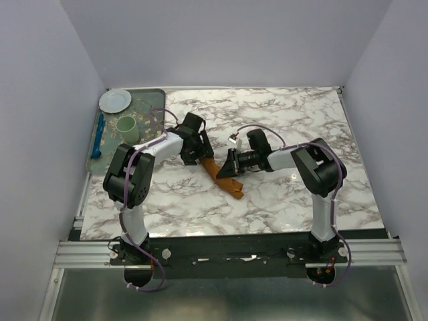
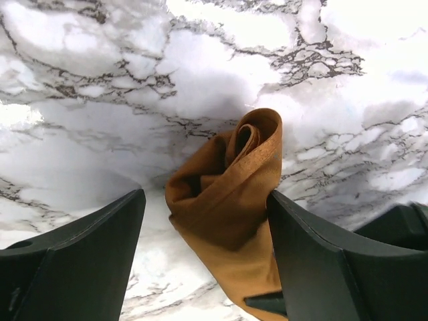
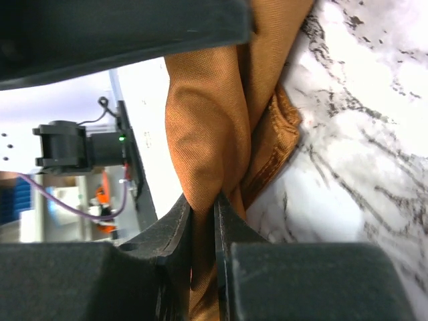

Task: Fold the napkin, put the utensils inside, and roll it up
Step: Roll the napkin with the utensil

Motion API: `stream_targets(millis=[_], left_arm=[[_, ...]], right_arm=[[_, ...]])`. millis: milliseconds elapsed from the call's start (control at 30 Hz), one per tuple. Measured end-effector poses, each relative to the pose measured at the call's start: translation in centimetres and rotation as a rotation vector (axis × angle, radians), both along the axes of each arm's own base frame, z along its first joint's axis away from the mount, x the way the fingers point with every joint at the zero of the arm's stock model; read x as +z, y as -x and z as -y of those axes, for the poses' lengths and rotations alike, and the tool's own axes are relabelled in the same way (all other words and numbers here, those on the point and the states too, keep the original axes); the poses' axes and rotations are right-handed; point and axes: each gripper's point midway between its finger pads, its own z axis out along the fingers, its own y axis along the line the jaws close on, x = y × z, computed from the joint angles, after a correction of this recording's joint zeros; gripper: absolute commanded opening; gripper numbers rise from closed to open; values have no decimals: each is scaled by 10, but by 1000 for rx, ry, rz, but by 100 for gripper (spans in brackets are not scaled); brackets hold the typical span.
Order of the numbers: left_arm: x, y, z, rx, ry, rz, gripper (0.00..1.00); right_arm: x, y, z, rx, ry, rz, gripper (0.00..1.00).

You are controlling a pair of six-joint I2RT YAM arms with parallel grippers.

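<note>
Big marble table [image 1: 287,120], with a tray [image 1: 144,91] off at 10 o'clock holding dishes that aren't part of this. The napkin [image 1: 224,179] sits near the middle of the table as a loose orange roll running from 11 to 5 o'clock.

The right gripper [image 3: 215,200] comes in from 3 o'clock and is pinched tight on a fold of the cloth. The left gripper [image 2: 206,195] has its fingers wide apart, straddling the 11 o'clock end, where you can see the spiral. It isn't touching the cloth as far as I can tell.

Can't see the fork anywhere. Maybe it's inside the roll, no way to know.

Looks like the final tightening to me. I'd close the left on that spiral end before the right lets go, otherwise the roll could spring open.
</note>
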Motion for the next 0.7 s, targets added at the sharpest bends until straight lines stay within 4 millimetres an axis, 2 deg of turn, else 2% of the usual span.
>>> stream_targets(millis=[133,267,367,400,500,667,700], left_arm=[[-2,-4,5,-24,-64,13,82],[-3,-6,10,-39,-103,30,76],[-4,-6,7,-28,-132,35,63],[-5,-7,5,-26,-144,36,53],[-7,-8,0,-15,-174,36,43],[-8,-5,-6,-16,-217,34,39],[-8,-5,-6,-19,-221,35,44]], right_arm=[[9,-4,4,-16,33,67,20],[14,-8,7,-31,60,120,20],[11,-6,10,-40,83,132,20],[8,-5,11,-41,90,135,20],[3,-3,13,-45,105,133,20],[0,-2,12,-44,112,151,20],[0,-3,12,-44,112,154,20]])
